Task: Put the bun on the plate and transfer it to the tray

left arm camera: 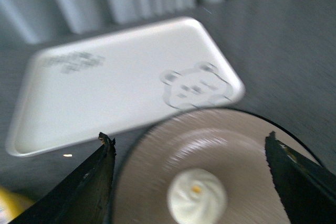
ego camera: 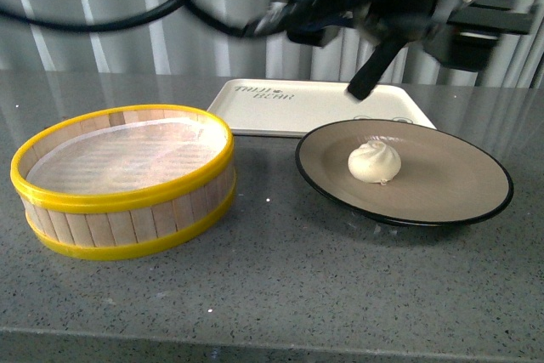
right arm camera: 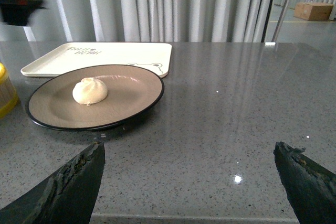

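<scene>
One bun point(ego camera: 374, 162) is sitting on the plate point(ego camera: 450, 197), slightly off centre toward the steamer basket point(ego camera: 123, 210), which is holding a white liner. Tray point(ego camera: 255, 116) is lying just behind the plate; its dark lettering is showing the word BEAR, and a bear face is printed at one corner. Left pincer point(left arm camera: 189, 139) is hanging wide open above the plate, gripping nothing. Right pincer point(right arm camera: 188, 148) is gaping wide, empty, over bare tabletop point(right arm camera: 236, 129).

The left arm point(ego camera: 382, 6) reaches in high and blurred; the left tool point(left arm camera: 189, 139) points down, fingers spread wide, empty. The right tool point(right arm camera: 188, 148) sits low near the tabletop point(right arm camera: 236, 129), fingers equally wide apart, holding nothing.
</scene>
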Available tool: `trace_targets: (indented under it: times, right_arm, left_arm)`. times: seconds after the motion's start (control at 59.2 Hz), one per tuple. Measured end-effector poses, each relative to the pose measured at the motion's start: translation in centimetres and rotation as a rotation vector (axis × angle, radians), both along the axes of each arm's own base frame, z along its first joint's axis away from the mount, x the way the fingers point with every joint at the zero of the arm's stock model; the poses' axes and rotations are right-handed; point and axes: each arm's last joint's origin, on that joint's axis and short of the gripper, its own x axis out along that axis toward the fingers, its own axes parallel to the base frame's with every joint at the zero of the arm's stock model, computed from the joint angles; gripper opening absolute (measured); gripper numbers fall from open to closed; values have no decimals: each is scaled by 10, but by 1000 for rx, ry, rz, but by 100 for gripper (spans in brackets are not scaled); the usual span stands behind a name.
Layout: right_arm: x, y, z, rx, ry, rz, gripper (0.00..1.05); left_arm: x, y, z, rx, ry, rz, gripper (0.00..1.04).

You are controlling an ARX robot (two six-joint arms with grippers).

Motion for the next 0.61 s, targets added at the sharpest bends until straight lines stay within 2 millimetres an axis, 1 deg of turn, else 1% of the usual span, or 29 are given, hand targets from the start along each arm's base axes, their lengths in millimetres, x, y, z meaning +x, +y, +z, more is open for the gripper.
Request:
trace_targets:
  times: [0.017,0.034,0.068,0.084,0.101,0.118,0.135,0.152,0.169,0.186,0.203,0.22,0.27,0.287,0.304,0.355,0.405,0.608]
  right_arm:
    - [0,0,0,0,0,-1,96]
    - [0,0,0,0,0,-1,96]
    - [0,0,0,0,0,-1,96]
    - [0,0,0,0,0,-1,96]
    - [0,0,0,0,0,-1,96]
    - [0,0,0,0,0,0,96]
    - [0,0,0,0,0,0,96]
    - [0,0,0,0,0,-1,96]
    - [0,0,0,0,0,-1,96]
    - [0,0,0,0,0,0,96]
    - [0,0,0,0,0,0,96]
    - [0,0,0,0,0,2,96]
    - [0,0,0,0,0,5,96]
    - [0,0,0,0,0,5,96]
    - [0,0,0,0,0,4,96]
    - [0,0,0,0,0,0,96]
    - [0,0,0,0,0,-1,96]
    - [0,0,0,0,0,2,96]
  left_arm:
    - [-5,12,-2,-17,-25,19,69]
    - [-7,18,-1,-26,-39,23,67]
    - [-16,44,0,-62,-89,44,60]
    - [-18,50,0,-69,-99,49,58]
    - [-23,63,0,-81,-120,59,54]
    - [-25,70,0,-84,-127,67,52]
    - [-30,83,-1,-92,-139,82,49]
    - [-36,95,-4,-93,-145,101,45]
    - [-39,101,-6,-92,-146,107,43]
    - [-45,112,-10,-90,-146,117,40]
    - [-54,125,-16,-85,-140,120,35]
    - [-57,128,-19,-82,-138,123,33]
    - [-73,146,-36,-63,-110,101,22]
    - [-80,153,-43,-53,-95,90,17]
    - [-82,156,-46,-49,-89,92,15]
    - [-94,169,-58,-38,-68,72,4]
    - [-103,179,-64,-33,-61,65,4]
    - [-131,215,-75,-38,-75,93,4]
